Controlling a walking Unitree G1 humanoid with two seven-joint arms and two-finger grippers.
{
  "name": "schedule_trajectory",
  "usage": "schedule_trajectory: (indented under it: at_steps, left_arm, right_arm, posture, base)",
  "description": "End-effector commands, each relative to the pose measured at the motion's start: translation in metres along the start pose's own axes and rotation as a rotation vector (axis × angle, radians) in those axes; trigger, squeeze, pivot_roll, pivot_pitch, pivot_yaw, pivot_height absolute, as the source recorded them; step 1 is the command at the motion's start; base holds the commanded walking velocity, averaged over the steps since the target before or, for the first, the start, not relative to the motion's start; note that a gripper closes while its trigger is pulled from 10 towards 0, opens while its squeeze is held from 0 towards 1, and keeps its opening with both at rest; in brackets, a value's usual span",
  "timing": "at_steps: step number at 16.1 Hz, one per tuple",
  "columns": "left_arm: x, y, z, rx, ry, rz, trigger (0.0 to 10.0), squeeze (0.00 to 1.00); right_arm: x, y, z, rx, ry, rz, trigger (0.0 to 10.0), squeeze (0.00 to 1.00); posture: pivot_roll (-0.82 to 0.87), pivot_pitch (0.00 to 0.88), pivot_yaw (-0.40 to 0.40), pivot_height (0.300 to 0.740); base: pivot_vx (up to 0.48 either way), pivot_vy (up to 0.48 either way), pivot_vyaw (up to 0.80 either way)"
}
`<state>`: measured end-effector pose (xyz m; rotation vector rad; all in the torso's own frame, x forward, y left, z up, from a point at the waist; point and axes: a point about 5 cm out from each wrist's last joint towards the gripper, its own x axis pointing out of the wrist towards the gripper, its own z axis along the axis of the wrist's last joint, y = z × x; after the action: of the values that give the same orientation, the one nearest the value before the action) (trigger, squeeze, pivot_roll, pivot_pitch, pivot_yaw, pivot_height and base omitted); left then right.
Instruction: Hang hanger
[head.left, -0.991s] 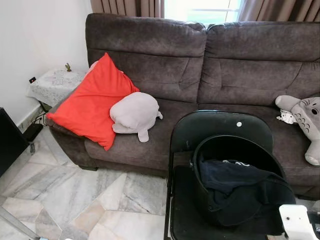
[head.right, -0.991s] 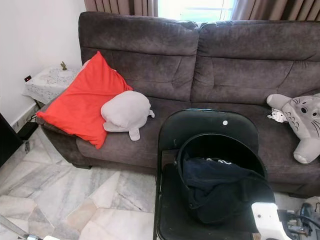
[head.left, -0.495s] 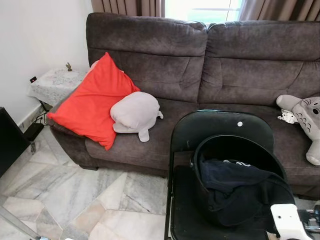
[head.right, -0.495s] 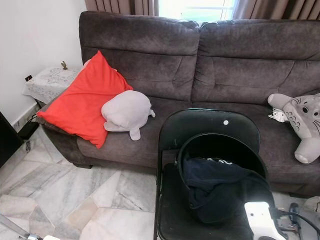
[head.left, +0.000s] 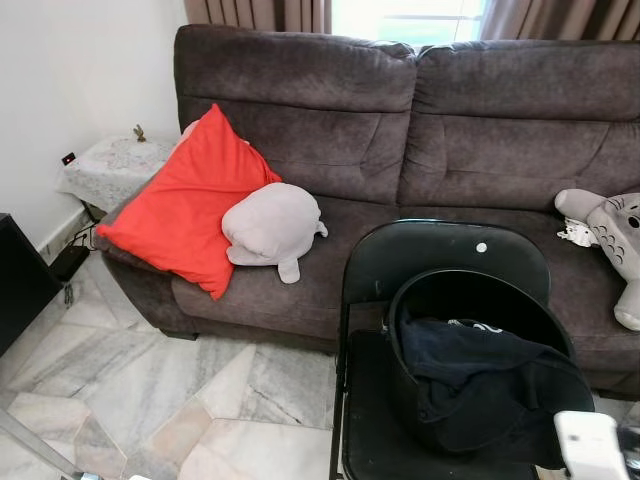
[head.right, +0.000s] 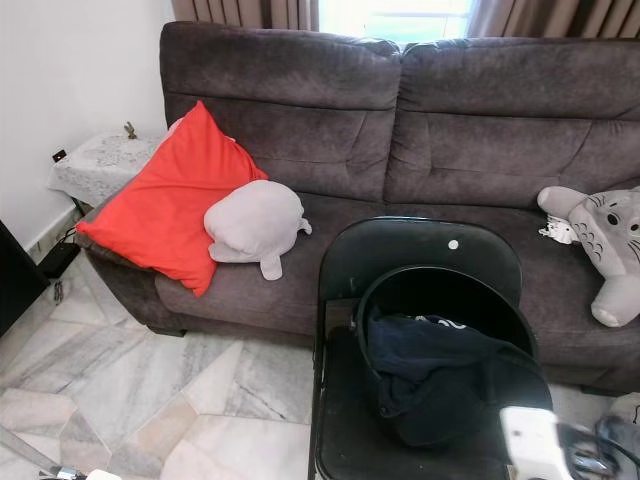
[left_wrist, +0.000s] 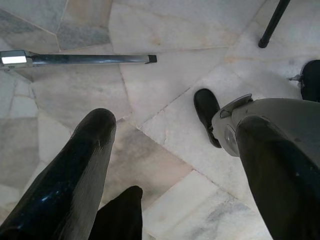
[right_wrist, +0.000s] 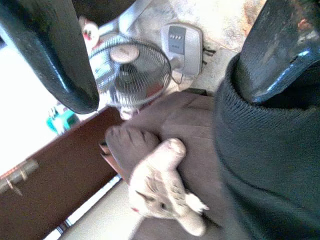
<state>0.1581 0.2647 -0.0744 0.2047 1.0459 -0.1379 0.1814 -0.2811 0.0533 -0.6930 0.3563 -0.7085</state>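
a black folding chair (head.left: 440, 255) is standing in front of a dark brown fabric sofa (head.left: 400, 130), and a round black basket (head.left: 480, 300) is sitting on its seat, holding a heap of dark navy clothing (head.left: 480, 375). no hanger can be made out among the clothes, so i cannot tell where it is lying. a red square cushion (head.left: 185, 205) is leaning against the sofa's left arm, with a pale grey plush seal (head.left: 270, 225) lying just beside it on the seat. a grey plush cat-like toy (head.left: 610, 235) is resting at the sofa's far right end. a small side table with a white lace cloth (head.left: 110, 165) is standing next to the sofa by the wall, on a pale marble tile floor (head.left: 150, 390).

the right gripper (right_wrist: 170, 60) is hovering with its two black fingers spread apart; one fingertip (right_wrist: 280, 50) is sitting against the dark clothing, and past them a standing fan (right_wrist: 130, 70) and the plush toy are showing. the arm's white casing (head.left: 590, 445) is showing at the basket's near right edge.

the left gripper (left_wrist: 175, 165) is hanging low, pointing down at the marble floor, its fingers wide apart and holding nothing; a silver metal bar (left_wrist: 75, 59) is lying on the tiles beyond it.
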Motion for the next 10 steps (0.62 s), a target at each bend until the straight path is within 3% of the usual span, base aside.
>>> schedule_trajectory:
  at_steps: [1,7,10]
  left_arm:
    - [-0.002,0.003,-0.005,0.005,0.021,0.002,10.0,0.00]
    - [-0.001,0.003,-0.004,0.002,0.021,0.004,10.0,0.00]
    - [-0.001,0.003,-0.004,0.003,0.020,0.005,10.0,0.00]
  right_arm:
    - [0.004,-0.006,0.004,0.053,-0.009,-0.022,10.0,0.00]
    - [0.010,0.011,-0.003,0.153,0.109,0.039,10.0,0.00]
    - [0.013,0.019,0.002,0.174,0.103,0.079,10.0,0.00]
  posture:
    - [-0.05,0.037,0.038,0.740]
    - [-0.05,0.037,0.040,0.740]
    - [-0.04,0.036,0.040,0.740]
  base:
    - [0.000,0.000,0.00]
    - [0.000,0.000,0.00]
    - [0.000,0.000,0.00]
